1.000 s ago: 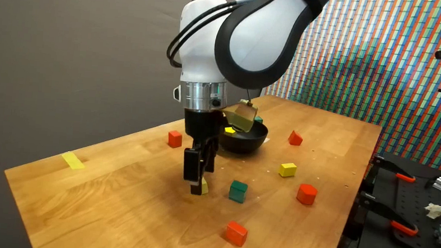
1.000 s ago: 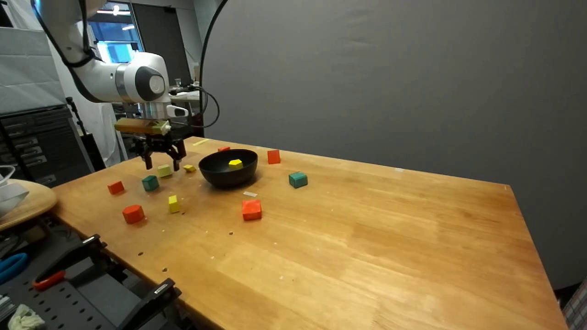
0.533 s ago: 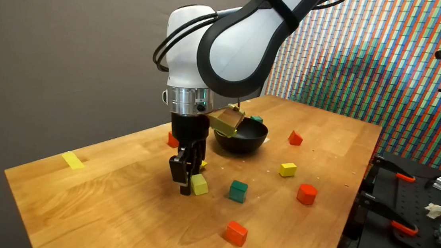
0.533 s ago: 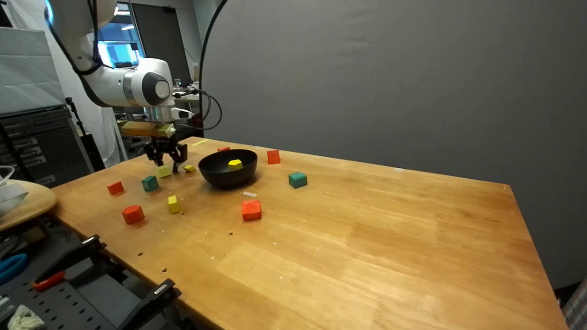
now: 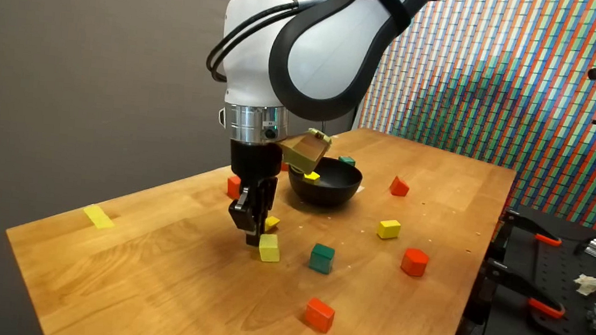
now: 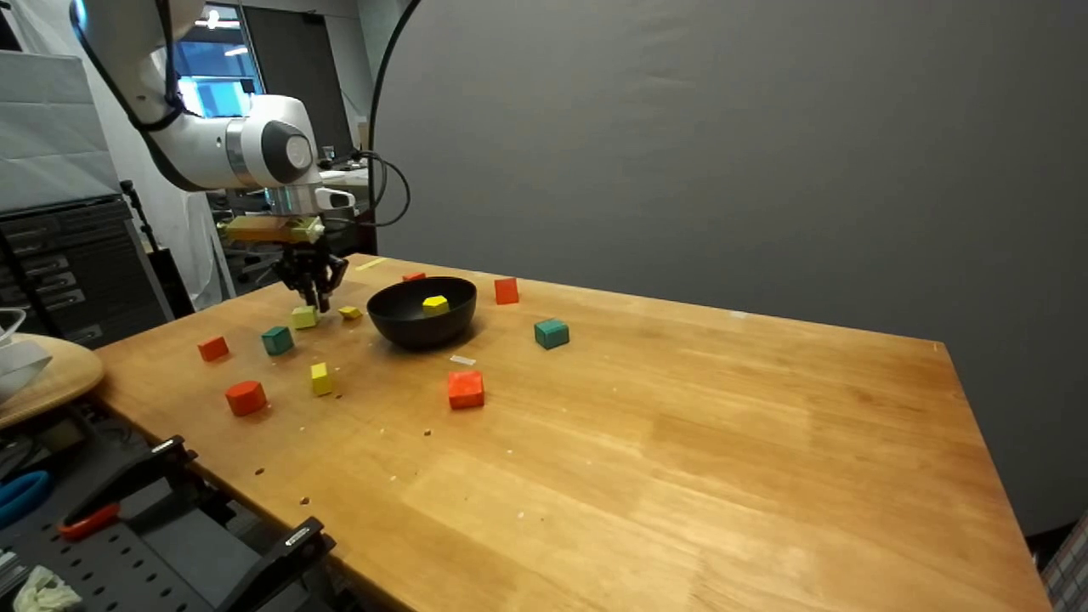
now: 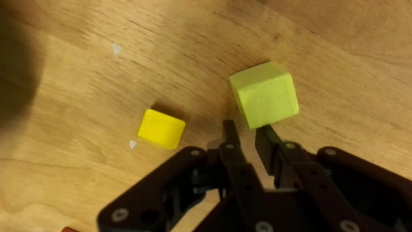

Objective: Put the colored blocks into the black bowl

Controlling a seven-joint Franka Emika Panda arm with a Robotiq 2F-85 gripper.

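Observation:
My gripper [image 7: 246, 130] has its fingers drawn close together, a narrow bare gap between them. In both exterior views the gripper [image 5: 255, 234] hangs just above the table, right beside a pale yellow-green block [image 5: 269, 248]. The pale block [image 7: 267, 100] lies ahead of the right fingertip; whether they touch I cannot tell. A bright yellow block [image 7: 162, 129] sits left of the fingers. The black bowl [image 6: 408, 327] holds one yellow block [image 6: 435, 305]. Around it lie green blocks [image 6: 552, 333], another yellow block [image 5: 388, 229] and several red blocks [image 5: 415, 262].
A flat yellow strip [image 5: 98, 216] is stuck near the table's wall-side edge. Black clamps with orange handles [image 6: 127, 484] stand off the opposite edge. A round wooden board [image 6: 51, 374] juts in at that corner. A grey wall [image 6: 722, 153] rises behind.
My gripper has gone down towards the pale block, its jaws have closed, and it has come up slightly. The pale block stays on the table, turned a little.

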